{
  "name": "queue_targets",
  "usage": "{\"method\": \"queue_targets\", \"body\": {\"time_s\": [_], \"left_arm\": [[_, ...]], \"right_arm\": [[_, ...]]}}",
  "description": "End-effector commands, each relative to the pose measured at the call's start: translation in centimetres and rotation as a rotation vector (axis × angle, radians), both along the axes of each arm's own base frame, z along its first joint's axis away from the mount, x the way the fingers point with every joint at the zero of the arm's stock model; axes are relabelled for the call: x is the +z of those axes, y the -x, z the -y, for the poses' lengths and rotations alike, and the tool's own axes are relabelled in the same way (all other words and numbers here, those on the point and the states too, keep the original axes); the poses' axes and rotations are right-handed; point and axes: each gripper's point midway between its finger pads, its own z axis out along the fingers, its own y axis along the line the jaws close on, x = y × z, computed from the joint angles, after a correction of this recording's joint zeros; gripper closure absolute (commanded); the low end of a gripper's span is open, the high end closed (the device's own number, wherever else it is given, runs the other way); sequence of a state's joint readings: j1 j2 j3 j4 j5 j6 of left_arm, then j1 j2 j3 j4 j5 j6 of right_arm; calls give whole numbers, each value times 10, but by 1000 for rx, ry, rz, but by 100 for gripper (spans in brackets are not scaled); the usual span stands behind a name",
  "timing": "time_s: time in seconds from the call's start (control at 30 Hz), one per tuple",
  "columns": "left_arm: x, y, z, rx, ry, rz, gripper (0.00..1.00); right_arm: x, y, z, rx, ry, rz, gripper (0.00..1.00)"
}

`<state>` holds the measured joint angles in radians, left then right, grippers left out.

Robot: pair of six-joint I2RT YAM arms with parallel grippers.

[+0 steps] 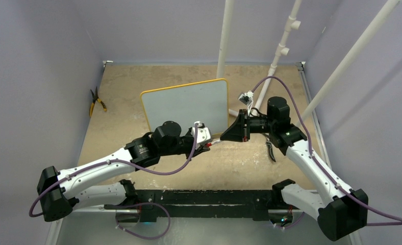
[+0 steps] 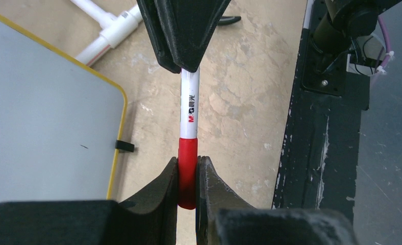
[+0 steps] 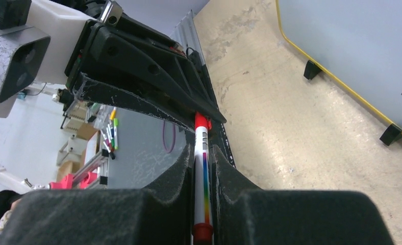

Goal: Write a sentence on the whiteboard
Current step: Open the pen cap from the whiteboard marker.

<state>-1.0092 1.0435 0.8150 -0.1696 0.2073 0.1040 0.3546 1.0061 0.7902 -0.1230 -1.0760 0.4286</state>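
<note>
**benchrat:** What's where, going left to right?

**yam_fan:** Far out to the left of the left gripper there's a pair of yellow-handled pliers at the edge of the table. The whiteboard sits on its little black feet, just beyond both pincers and not touching either one (there's a tiny dark mark on it, nothing readable).

**benchrat:** And the pincers?

**yam_fan:** The left one is pinched tight on the red cap of a marker. The right gripper faces it tip to tip, clamped narrow on the white barrel at the other end.

**benchrat:** Any branding?

**yam_fan:** "M&G" in red on the barrel, with black Chinese characters next to it that I can't read for sure. There's a rainbow stripe on the side the right wrist camera sees.
</note>
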Motion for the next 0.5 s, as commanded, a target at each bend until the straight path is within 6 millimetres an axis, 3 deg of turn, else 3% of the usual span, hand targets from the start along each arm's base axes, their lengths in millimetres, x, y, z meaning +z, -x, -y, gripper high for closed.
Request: {"method": "queue_targets", "body": {"time_s": [0.0,0.13,0.47], "left_arm": [[-30,-13,-37,95,-150,61,100],[-33,-12,-37,78,-163,61,100],[-32,-13,-34,88,-157,53,100]], "right_arm": [[34,-9,15,-63,-4,100,100],[44,-16,32,-102,-12,125,100],[43,-23,39,-183,33,153,100]]}}
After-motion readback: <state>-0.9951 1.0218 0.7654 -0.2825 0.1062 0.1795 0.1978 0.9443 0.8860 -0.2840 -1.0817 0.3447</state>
